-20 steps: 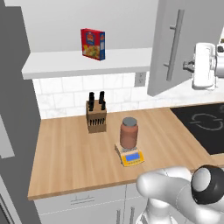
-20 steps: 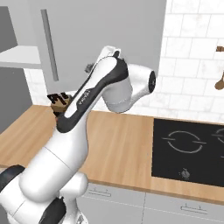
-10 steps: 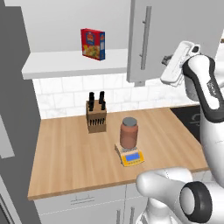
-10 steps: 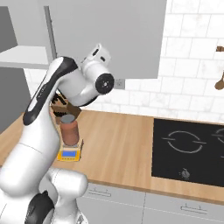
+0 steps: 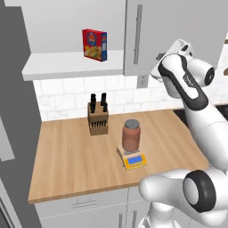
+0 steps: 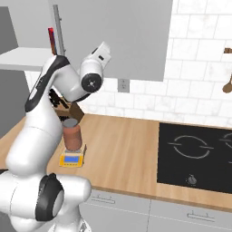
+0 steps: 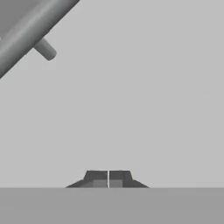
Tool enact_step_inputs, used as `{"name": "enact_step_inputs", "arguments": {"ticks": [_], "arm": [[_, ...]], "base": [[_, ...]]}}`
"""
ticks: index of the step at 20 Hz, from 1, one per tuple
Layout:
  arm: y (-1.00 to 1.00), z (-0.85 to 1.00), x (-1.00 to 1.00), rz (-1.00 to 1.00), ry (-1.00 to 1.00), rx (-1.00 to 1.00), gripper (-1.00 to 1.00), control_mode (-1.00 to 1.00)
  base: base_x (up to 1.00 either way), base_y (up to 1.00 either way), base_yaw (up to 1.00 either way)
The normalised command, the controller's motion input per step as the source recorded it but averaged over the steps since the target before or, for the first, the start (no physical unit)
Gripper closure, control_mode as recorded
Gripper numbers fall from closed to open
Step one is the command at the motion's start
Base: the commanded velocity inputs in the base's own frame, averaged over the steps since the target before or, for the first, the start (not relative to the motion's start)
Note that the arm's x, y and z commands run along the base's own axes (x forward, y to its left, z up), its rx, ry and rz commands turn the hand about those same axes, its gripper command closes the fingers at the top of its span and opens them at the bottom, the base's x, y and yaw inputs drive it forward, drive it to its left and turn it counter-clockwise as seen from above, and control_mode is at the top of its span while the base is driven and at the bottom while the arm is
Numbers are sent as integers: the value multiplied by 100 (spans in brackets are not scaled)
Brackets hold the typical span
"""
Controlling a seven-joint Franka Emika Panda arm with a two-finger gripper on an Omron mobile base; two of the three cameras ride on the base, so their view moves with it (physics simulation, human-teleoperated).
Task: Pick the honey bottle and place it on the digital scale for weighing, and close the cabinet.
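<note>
One honey bottle (image 5: 132, 136), standing upright on the one digital scale (image 5: 134, 159), well below the pincer (image 7: 108, 179) and to its left in the left base view. Pincer shut to a hairline, nothing between the tips, raised up against the flat grey door of the cabinet (image 5: 178, 31). One long bar handle (image 7: 30, 33) just above and to the left of the tips in the hand view, not touched. One door nearly flush over the pincer; left half of the cabinet uncovered, white shelf (image 5: 71, 62) showing. On that shelf, one red and blue cereal box (image 5: 94, 44), upright, well off to the left of the pincer. Down on the wooden surface (image 5: 67, 156), one knife block (image 5: 98, 119) with dark handles, behind and left of the bottle, apart from it. One black hob (image 6: 199, 156) set into the surface, low and to the right of the pincer in the right base view. One wall socket (image 6: 123, 85) on the tiles just under the door. Nothing between pincer and door.
</note>
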Motion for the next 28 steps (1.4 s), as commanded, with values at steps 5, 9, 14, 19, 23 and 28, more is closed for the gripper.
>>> {"name": "enact_step_inputs", "arguments": {"ticks": [5,9,14,19,23,28], "arm": [[0,0,24,-10,-5,0,100,-100],[-24,46,-81,-5,-14,3,100,-100],[-29,95,-100,0,-15,3,100,-100],[-11,44,-100,-1,3,-4,100,-100],[17,16,-100,0,2,-13,100,-100],[57,8,-99,0,-10,-4,100,-100]], "base": [[0,0,0],[0,0,0],[0,0,0],[0,0,0],[0,0,0],[0,0,0]]}}
